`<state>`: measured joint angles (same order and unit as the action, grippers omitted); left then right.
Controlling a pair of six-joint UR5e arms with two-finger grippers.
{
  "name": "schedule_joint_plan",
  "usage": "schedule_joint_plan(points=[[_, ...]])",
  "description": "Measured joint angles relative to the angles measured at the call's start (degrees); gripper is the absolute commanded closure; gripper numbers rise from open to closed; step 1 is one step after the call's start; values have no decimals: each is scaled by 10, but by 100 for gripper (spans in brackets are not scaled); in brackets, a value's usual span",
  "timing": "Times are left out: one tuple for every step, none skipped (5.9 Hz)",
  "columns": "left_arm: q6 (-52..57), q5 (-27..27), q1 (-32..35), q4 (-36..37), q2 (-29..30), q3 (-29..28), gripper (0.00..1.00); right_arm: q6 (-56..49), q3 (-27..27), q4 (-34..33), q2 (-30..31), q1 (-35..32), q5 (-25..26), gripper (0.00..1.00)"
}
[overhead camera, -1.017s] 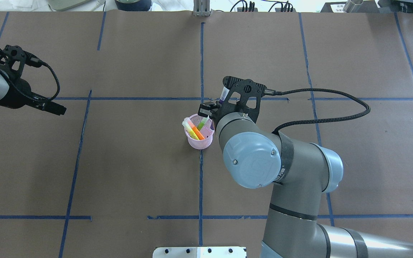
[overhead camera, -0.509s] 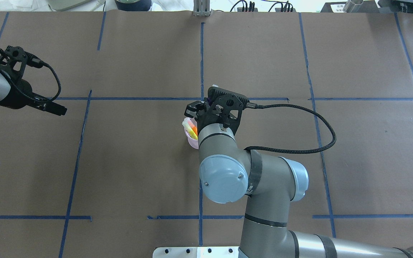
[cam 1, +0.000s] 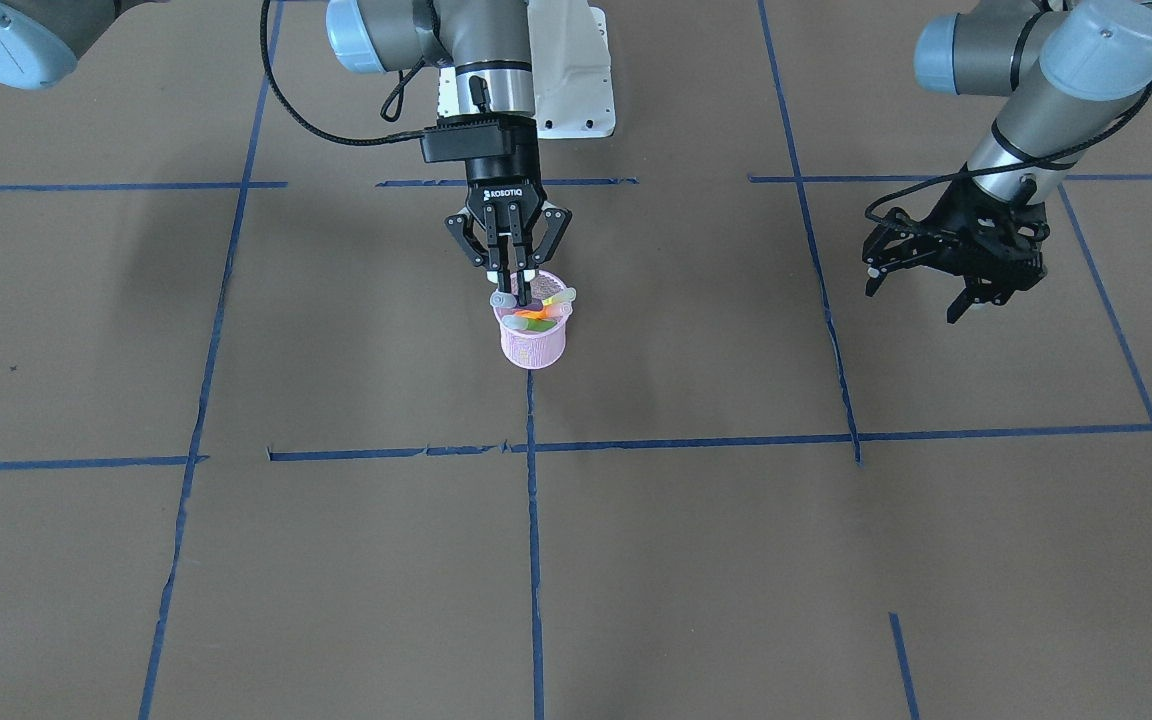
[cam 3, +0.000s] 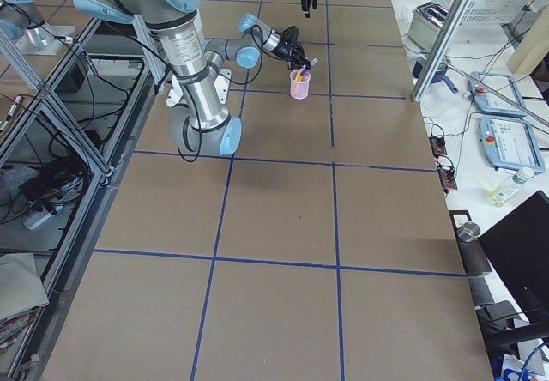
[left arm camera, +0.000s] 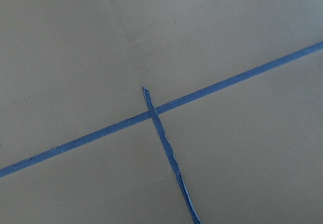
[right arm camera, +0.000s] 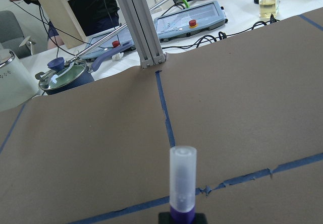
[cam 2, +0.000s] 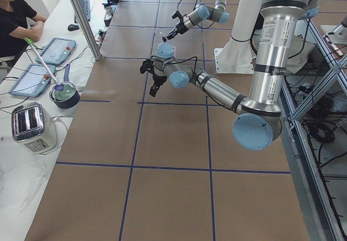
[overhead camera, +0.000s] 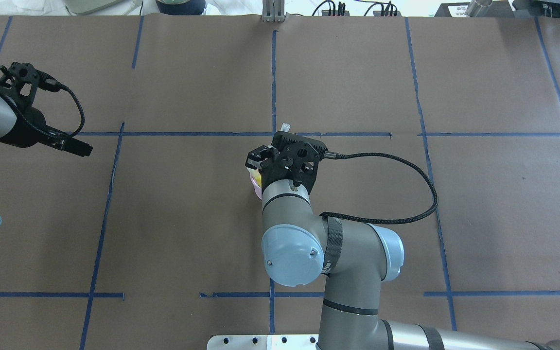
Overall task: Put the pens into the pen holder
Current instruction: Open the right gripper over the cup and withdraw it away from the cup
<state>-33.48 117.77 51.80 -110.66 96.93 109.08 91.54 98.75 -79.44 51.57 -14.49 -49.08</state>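
The pink mesh pen holder stands near the table's centre. An orange pen and a green pen lean inside it, pale caps up. My right gripper hangs right over the holder's mouth, shut on the purple pen, whose translucent cap points up and away. In the overhead view the right wrist covers most of the holder. The right side view shows the purple pen slanting down into the cup. My left gripper hovers open and empty far off on the robot's left.
Blue tape lines grid the brown table. A metal post stands at the far edge. Beyond it lie control tablets, a lidded pot and a toaster, and a seated person is there too.
My right arm has swung toward the overhead view's left with the purple pen, coming over the holder and hiding most of it. The left arm has barely moved.
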Motion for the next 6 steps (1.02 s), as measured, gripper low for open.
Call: schedule_joint_plan(points=[[0,0,0,0,2,-1,0,-3,1,0,6,6,4,97],[-1,0,0,0,3,-1,0,-5,2,-1,12,14,10,94],[-2,0,0,0,4,-1,0,-6,2,-2,18,22,15,13],[-3,0,0,1,6,-1,0,-6,3,-2,22,28,18,0],[-4,0,0,1,6,-1,0,-7,9,-3,24,32,18,0],[-5,0,0,1,7,-1,0,-7,36,-4,33,34,9,0]])
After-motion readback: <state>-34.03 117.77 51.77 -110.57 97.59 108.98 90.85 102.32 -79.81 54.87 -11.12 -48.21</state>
